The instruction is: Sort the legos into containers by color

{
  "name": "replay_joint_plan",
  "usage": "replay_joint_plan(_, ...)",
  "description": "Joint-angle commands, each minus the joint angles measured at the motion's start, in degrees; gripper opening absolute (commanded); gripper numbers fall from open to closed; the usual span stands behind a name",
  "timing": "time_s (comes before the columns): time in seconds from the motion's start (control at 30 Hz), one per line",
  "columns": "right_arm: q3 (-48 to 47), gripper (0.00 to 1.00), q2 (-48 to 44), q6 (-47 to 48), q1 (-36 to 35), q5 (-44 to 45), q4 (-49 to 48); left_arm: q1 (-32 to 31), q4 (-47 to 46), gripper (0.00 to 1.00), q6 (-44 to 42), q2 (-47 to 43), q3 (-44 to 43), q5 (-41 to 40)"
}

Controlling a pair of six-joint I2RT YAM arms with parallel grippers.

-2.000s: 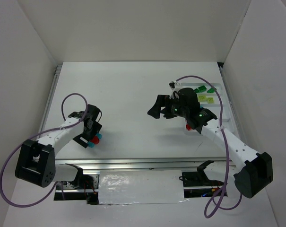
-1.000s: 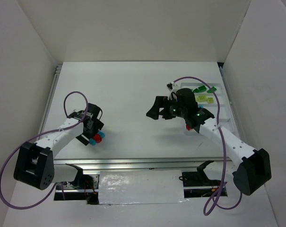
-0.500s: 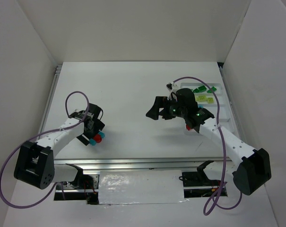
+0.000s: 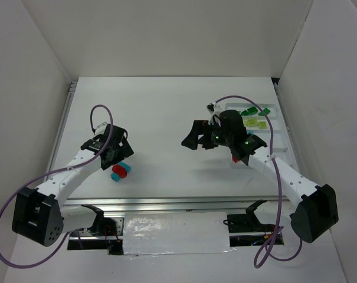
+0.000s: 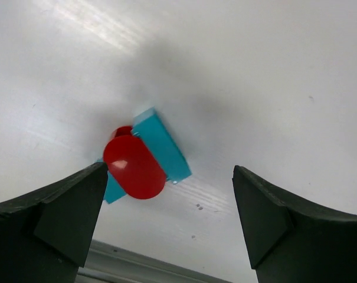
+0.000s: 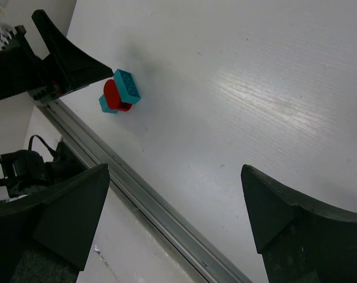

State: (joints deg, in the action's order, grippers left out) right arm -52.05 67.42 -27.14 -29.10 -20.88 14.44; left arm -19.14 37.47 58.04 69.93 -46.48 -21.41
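A red lego (image 5: 134, 167) lies against a cyan lego (image 5: 160, 144), with another cyan piece (image 5: 113, 187) under it, on the white table. In the top view the red (image 4: 125, 170) and cyan (image 4: 115, 175) pieces lie just in front of my left gripper (image 4: 120, 159). My left gripper (image 5: 169, 218) is open and empty above them. My right gripper (image 4: 189, 140) hovers open and empty over mid-table; its wrist view (image 6: 175, 218) shows the same red (image 6: 112, 94) and cyan (image 6: 126, 85) legos far off. The white tray (image 4: 272, 138) at right holds dark green (image 4: 249, 111) and yellow-green (image 4: 253, 123) legos.
The table's near metal rail (image 6: 166, 212) runs below the right gripper. White walls enclose the table on three sides. The right arm covers the tray's near end, where a bit of red (image 4: 235, 158) shows.
My left gripper has drawn back and up from the red and cyan legos, which now lie uncovered on the table. The right arm has hardly moved.
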Motion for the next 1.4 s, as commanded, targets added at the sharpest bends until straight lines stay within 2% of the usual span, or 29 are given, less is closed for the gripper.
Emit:
replay_joint_plan(0.0, 0.0, 1.00, 0.2, 1.1, -0.5, -1.2, -2.9, -1.2, -7.7, 1.00, -18.6, -0.7, -2.1, 5.3)
replay_joint_plan(0.1, -0.1, 1.00, 0.1, 1.2, -0.7, -1.7, -3.1, -3.3, -10.3, 0.99, -20.8, -1.7, 0.8, 3.1)
replay_joint_plan(0.23, 0.4, 1.00, -0.6, 1.1, -0.6, -2.1, -3.4, -7.8, -15.9, 1.00, -19.7, -10.2, 10.1, -5.5)
replay_joint_plan(0.4, 0.6, 1.00, -1.5, 0.9, -1.0, -3.6, -3.9, -7.7, -21.4, 0.99, -25.2, -15.6, 11.5, -1.8)
replay_joint_plan(0.53, 1.1, 1.00, -2.9, 1.5, -1.0, -4.1, -3.6, -7.5, -15.2, 0.99, -25.7, -12.2, 8.1, -5.2)
replay_joint_plan(0.73, 2.3, 1.00, -5.5, 0.9, -1.0, -5.7, -4.6, -4.5, -15.2, 0.99, -23.9, -5.3, 8.7, 2.0)
replay_joint_plan(0.9, 2.7, 1.00, -6.9, 1.0, -1.0, -6.1, -5.1, -4.2, -11.4, 0.99, -20.5, -3.2, 7.6, 1.5)
replay_joint_plan(1.17, 3.6, 1.00, -7.1, 0.7, -1.0, -7.6, -6.1, -3.7, -12.4, 1.00, -17.7, 4.8, 9.1, 5.1)
replay_joint_plan(1.37, 3.8, 1.00, -7.6, 0.6, -1.0, -7.0, -6.3, -4.3, -15.8, 0.99, -15.2, 5.6, 9.5, 8.7)
